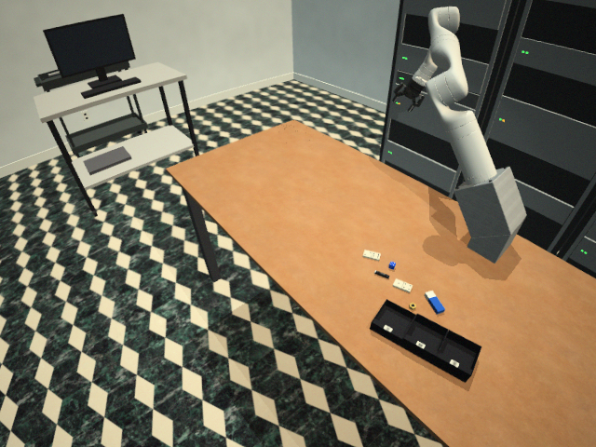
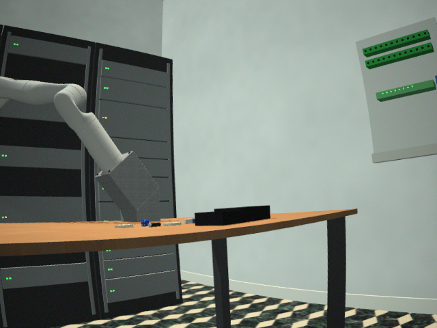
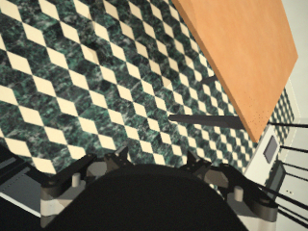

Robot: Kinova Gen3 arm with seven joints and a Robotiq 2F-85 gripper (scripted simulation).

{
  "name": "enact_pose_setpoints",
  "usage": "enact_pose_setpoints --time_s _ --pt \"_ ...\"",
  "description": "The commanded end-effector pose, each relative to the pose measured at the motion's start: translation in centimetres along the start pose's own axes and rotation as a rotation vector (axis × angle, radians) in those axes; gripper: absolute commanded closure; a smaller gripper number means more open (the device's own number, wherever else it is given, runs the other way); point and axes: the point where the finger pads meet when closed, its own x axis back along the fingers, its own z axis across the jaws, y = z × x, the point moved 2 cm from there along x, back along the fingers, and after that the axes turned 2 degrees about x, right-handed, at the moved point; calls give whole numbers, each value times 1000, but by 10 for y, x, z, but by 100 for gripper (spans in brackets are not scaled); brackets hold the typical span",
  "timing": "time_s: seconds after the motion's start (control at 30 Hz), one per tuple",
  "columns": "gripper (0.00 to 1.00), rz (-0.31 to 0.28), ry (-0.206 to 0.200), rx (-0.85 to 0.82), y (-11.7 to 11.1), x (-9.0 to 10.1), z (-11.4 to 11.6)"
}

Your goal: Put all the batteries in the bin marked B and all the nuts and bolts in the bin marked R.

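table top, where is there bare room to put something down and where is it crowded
Free: the far half of the table, from the far corner down to the robot base, and the near right stretch past the black bins. Crowded: the cluster by the bins, with two white blocks, blue cube, battery, nut and blue-white eraser.

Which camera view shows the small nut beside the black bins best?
The top view: the nut lies in plain sight on the table, right beside the bins. In the exterior view the bins seem to block it. The wrist view shows only floor and a table corner.
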Motion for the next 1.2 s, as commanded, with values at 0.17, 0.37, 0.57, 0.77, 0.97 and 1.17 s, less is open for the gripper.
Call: enact_pose_setpoints --time_s 0.17,0.37,0.57,0.77,0.97,1.17 --pt "0 -2 -1 1 1 1 0" --pt "0 -2 -1 1 1 1 0" --pt "91 -2 -1 1 1 9 4" --pt "91 -2 -1 1 2 54 26" --pt "91 -2 -1 1 3 93 46" --pt "91 -2 31 82 -3 86 51"
